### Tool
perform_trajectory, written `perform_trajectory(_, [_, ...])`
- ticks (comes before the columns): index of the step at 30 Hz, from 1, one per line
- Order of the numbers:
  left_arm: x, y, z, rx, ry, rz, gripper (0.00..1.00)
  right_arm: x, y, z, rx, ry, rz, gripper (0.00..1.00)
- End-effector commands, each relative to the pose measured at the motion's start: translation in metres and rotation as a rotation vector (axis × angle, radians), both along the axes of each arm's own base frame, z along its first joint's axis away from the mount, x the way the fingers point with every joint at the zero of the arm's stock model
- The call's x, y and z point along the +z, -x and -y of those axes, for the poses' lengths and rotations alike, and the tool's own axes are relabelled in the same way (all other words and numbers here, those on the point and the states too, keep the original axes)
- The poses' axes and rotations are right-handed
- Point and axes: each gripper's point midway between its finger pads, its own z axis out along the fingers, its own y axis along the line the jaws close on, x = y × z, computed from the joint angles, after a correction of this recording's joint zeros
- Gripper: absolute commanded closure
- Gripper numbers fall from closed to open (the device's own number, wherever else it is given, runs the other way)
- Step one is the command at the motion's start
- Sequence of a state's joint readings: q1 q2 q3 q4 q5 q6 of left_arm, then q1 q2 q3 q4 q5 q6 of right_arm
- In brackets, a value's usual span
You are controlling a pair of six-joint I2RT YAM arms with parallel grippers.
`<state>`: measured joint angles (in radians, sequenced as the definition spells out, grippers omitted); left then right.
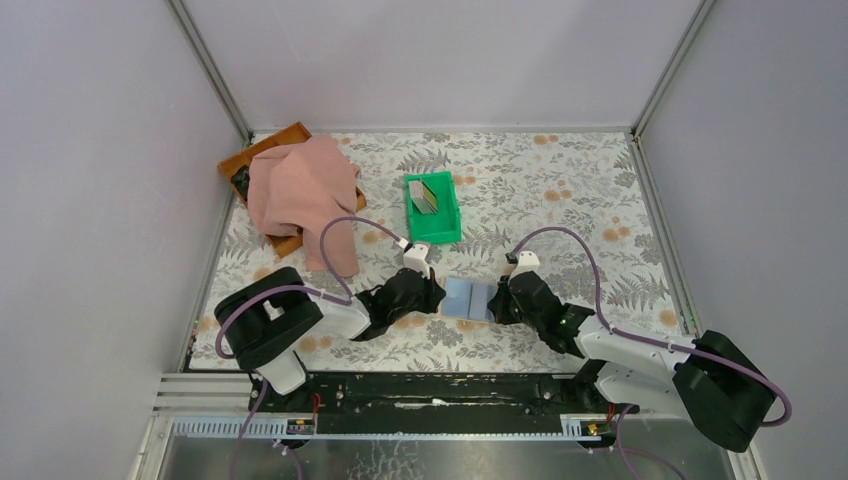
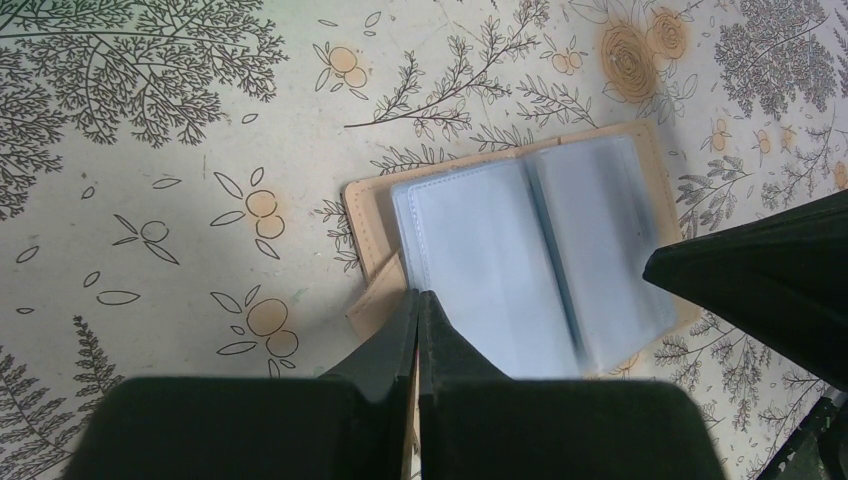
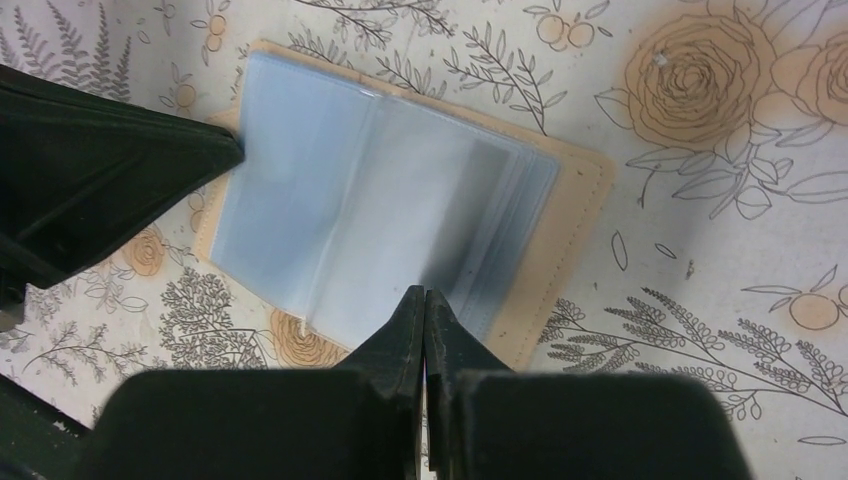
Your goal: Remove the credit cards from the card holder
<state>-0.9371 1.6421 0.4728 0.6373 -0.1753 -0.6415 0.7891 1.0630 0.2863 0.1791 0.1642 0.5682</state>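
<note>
Card holder [image 1: 470, 298] lay open on the tabletop [image 1: 560, 180] (blue sleeves up). Left gripper [image 2: 416, 300] jaws pinched its tan cover. Right gripper [image 3: 425, 297] jaws were closed, maybe on a sleeve.

card holder [image 2: 480, 260]: pale blue (tan edge) | bin [image 1: 440, 231]: green | cloth [image 1: 300, 190]: pink | table cover [image 1: 560, 190]: cream floral

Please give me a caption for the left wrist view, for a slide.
Left gripper, closed, meets the near edge of the open card holder; its visible pale blue sleeves show no cards.
</note>
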Motion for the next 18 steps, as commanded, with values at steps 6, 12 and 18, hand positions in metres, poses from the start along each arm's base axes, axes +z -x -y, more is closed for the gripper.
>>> perform_trajectory(6, [-0.025,0.015,-0.011,-0.026,-0.072,-0.061,1.0,0.006,-0.006,0.017,-0.125,-0.017,0.028,1.0])
perform_trajectory(12, [-0.027,0.02,-0.009,-0.046,-0.061,-0.078,1.0,0.015,-0.004,0.022,-0.118,-0.023,0.066,0.98])
perform_trajectory(18, [-0.027,0.021,-0.007,-0.05,-0.051,-0.081,1.0,0.002,-0.001,0.019,-0.115,-0.01,0.014,0.99])
